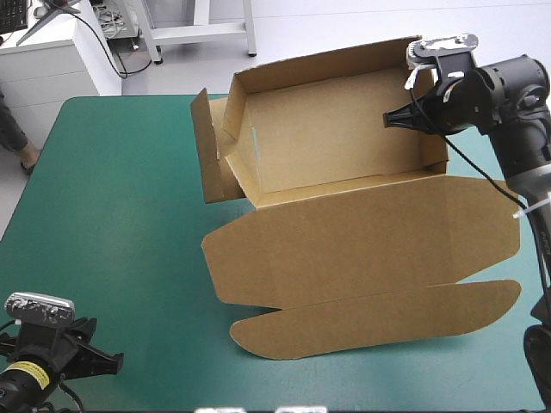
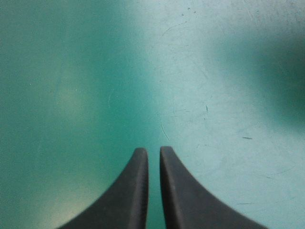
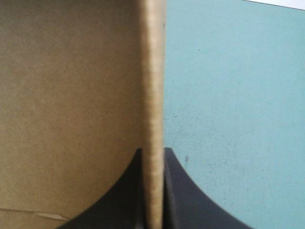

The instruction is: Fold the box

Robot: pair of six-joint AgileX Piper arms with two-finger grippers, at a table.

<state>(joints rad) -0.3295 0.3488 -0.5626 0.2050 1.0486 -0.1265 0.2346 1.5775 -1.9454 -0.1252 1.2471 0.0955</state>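
The brown box stands at the far middle of the teal-green table as an open tray, its walls raised, its lid lying flat toward the near side. My right gripper is at the tray's right end wall. In the right wrist view that wall runs edge-on between the black fingers, so the right gripper is shut on the box. My left gripper hovers above the near left corner, far from the box; in the left wrist view the left gripper is shut over bare cover.
A loose side flap sticks out at the tray's left end. The lid's rounded tuck flap lies flat toward the near edge. Bare teal-green cover spreads over the left half of the table.
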